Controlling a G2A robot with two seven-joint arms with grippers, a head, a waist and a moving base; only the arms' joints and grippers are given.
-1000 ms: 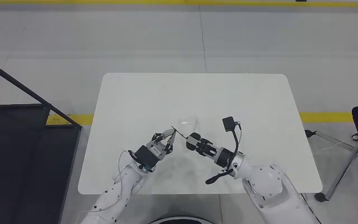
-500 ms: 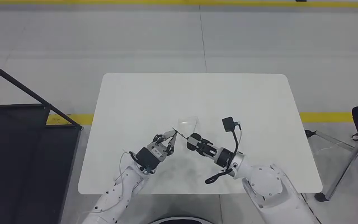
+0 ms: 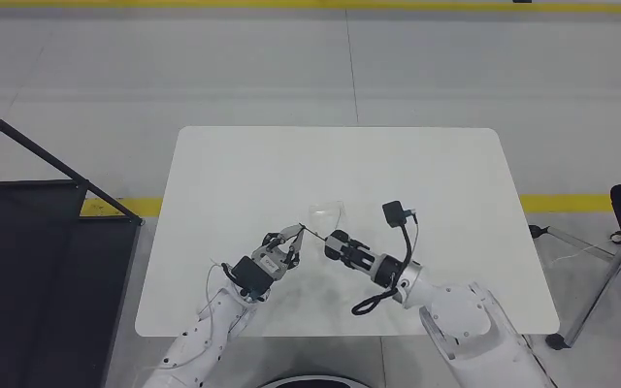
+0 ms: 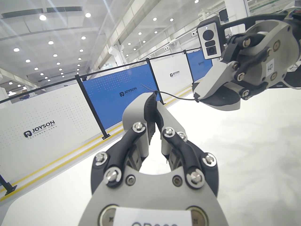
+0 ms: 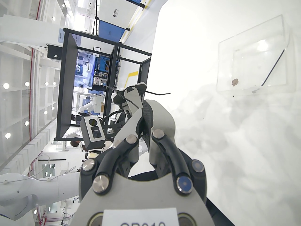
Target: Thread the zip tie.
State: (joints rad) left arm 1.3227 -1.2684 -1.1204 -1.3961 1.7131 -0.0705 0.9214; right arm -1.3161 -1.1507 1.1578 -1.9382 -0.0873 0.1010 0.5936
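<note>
**Q:** Where is the zip tie [image 4: 175, 95] found?

**A:** It is held in the air above the table [image 3: 437, 175]. One end is pinched in the closed left gripper [image 4: 154, 99] and the other in the closed right gripper [image 4: 198, 99].

**Q:** What risk is recorded?

**A:** The thin strap could be bent or dragged out of a grip if the tips are brought together off-line, and the hole would then be missed. Which end carries the hole cannot be made out.

**Q:** What change is recorded?

**A:** Both grippers appear to have barely moved, and the gap between them is about the same.
</note>
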